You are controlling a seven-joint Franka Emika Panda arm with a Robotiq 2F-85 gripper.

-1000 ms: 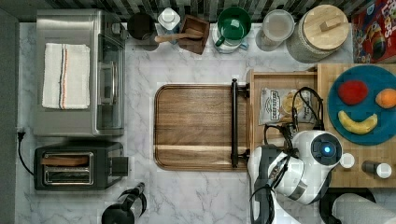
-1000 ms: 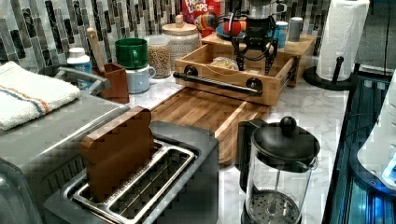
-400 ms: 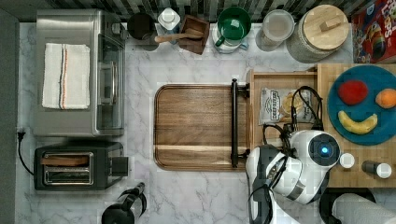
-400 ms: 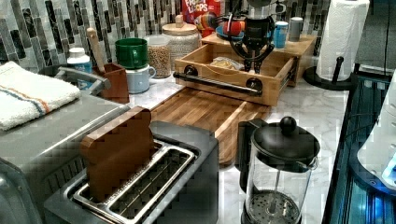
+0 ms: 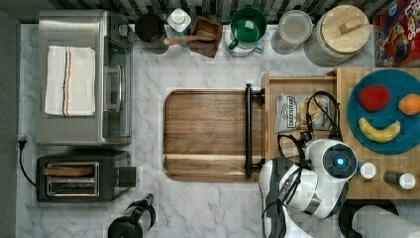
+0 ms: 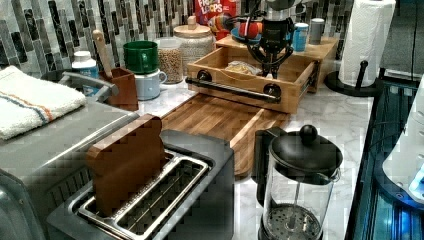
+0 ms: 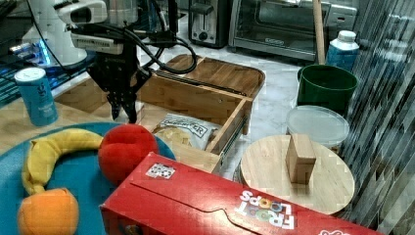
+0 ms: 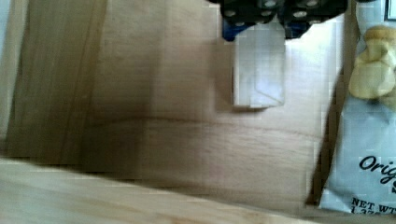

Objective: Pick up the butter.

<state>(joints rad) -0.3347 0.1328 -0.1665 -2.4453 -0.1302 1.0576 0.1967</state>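
Inside the wooden drawer (image 8: 163, 93), flat on its bare floor: the butter (image 8: 259, 70). Shows in the wrist view as a pale, paper-wrapped stick. Lies near the snack bag (image 8: 369, 140), with a strip of bare wood between the two, not touching. Peeks out in the right view (image 7: 140, 110) as a pale block just beside the black fingertips.

Clamped on one end of the butter: the gripper (image 8: 261, 28). Presses its blue pads (image 8: 231, 31) flush against both long sides of the stick, no gap visible in the wrist view. Points straight down into the drawer in the right view (image 7: 123, 113) and in the left view (image 6: 272, 70), with looping black cables above.

In the top view, same drawer (image 5: 271, 144) with the snack bag (image 5: 297, 113) in its upper half. On the top view's left of it, close to the drawer's black handle bar, a wooden cutting board (image 5: 205, 131). On the top view's right of it, a blue plate (image 5: 354, 106) holding a banana (image 5: 379, 133), a red fruit (image 5: 374, 97) and an orange (image 5: 410, 104).

Further out on the marble counter: green mug (image 5: 247, 25) along the tiled wall, toaster oven (image 5: 81, 77) and toaster (image 5: 81, 176) at the top view's left. Close to the left view's camera, a French press (image 6: 299, 185).
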